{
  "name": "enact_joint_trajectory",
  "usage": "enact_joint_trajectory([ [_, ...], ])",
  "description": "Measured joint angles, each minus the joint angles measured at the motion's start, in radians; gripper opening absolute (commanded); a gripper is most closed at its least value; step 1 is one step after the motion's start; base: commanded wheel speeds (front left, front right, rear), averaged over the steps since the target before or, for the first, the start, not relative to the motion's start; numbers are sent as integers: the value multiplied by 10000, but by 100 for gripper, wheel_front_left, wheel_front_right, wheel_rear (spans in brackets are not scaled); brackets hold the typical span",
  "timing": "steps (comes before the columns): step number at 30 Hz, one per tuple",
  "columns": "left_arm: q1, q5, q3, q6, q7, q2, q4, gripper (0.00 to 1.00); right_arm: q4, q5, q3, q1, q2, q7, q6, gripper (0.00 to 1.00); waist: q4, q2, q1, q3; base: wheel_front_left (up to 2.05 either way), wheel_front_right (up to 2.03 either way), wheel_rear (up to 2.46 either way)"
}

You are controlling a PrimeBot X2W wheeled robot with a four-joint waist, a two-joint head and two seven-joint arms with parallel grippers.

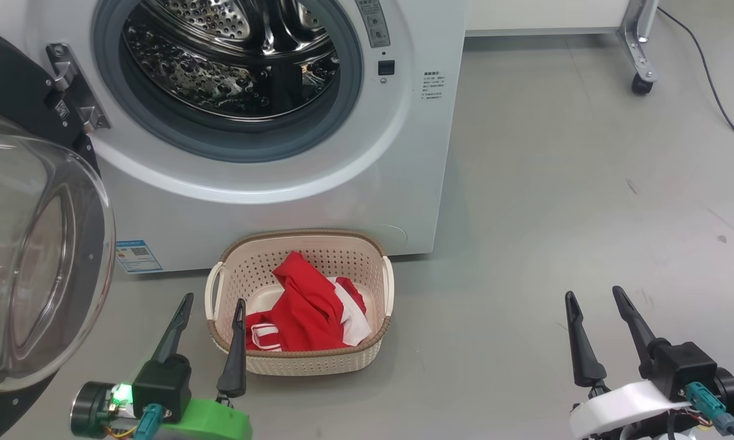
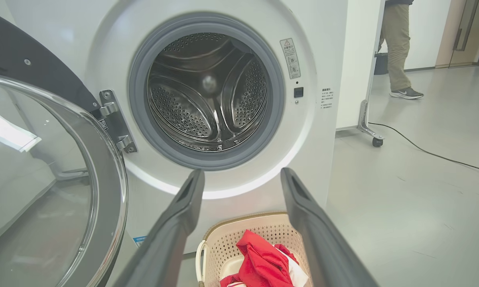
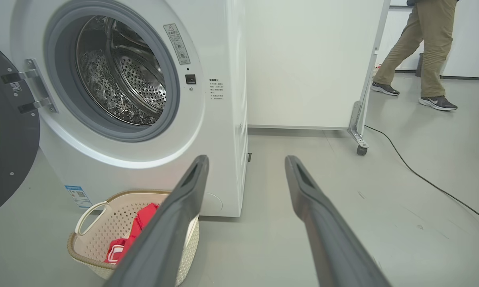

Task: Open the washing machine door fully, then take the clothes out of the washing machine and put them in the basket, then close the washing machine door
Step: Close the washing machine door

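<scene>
The washing machine door (image 1: pixel 36 263) stands swung wide at 9 o'clock in the head view, glass bowl facing the room. The steel drum (image 1: pixel 232 61) of the washing machine (image 1: pixel 403 153) looks empty as far as the opening shows. The red-and-white clothes (image 1: pixel 308 311) lie heaped in the basket (image 1: pixel 342 362), set on the floor against the washer's front, at 6 o'clock from the drum mouth. The left end effector (image 1: pixel 214 299) hovers at the basket's 9 o'clock side, fingers apart and holding nothing. The right end effector (image 1: pixel 593 292), likewise spread and empty, sits well apart at 3 o'clock. Opening and unloading appear done; closing the door is what remains.
</scene>
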Motion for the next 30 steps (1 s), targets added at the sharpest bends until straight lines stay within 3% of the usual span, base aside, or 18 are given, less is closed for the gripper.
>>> enact_joint_trajectory([
  [15, -9, 21, -161, 2, 0, -4, -119, 100, -268, 0, -161, 118, -169, 0, -12, 100, 1030, 0, 0, 104, 0, 0, 0],
  [30, -7, -46, -8, 146, -151, -31, -207, 100, -481, 2, -142, 113, -408, 163, 8, 100, 3132, 0, 0, 352, 0, 0, 0],
])
